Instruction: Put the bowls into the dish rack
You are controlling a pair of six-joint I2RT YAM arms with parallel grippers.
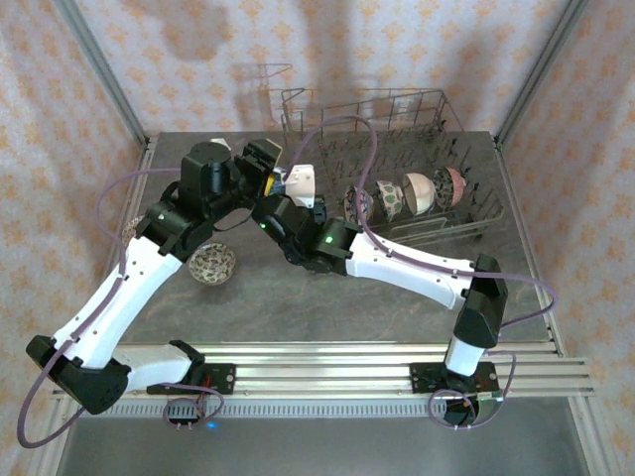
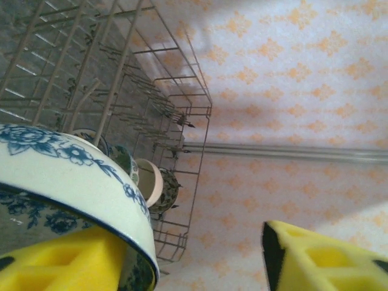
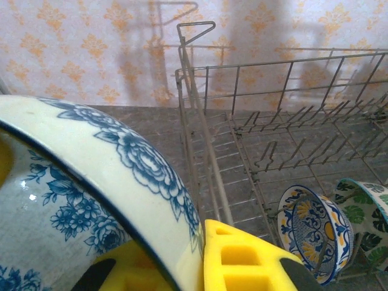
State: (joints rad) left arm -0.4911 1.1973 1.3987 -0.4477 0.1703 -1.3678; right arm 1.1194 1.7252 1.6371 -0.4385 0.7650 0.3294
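Patterned wallpaper closes in the grey surface (image 1: 327,297), and the dish rack (image 1: 466,213) sits at its far right, which is likely why you have both arms meeting in mid-air just left of it. The blue floral bowl (image 3: 121,157) hangs there above the surface, level with the rack's near left corner. Your right tool (image 3: 191,264) is clenched on its rim, one yellow finger inside the bowl and one outside. Your left tool (image 2: 191,267) stands released, fingers wide apart, with the bowl only lying against one finger (image 2: 60,264). That reads as a handover, judging by the layout: the left arm sits on the side where loose bowls lie, while the right arm is closer to the tines. Four bowls (image 1: 390,196) already stand on edge in a row in the rack, so tilt this one the same way and slot it beside them. A brown speckled bowl (image 1: 212,263) waits on the surface under your left arm.
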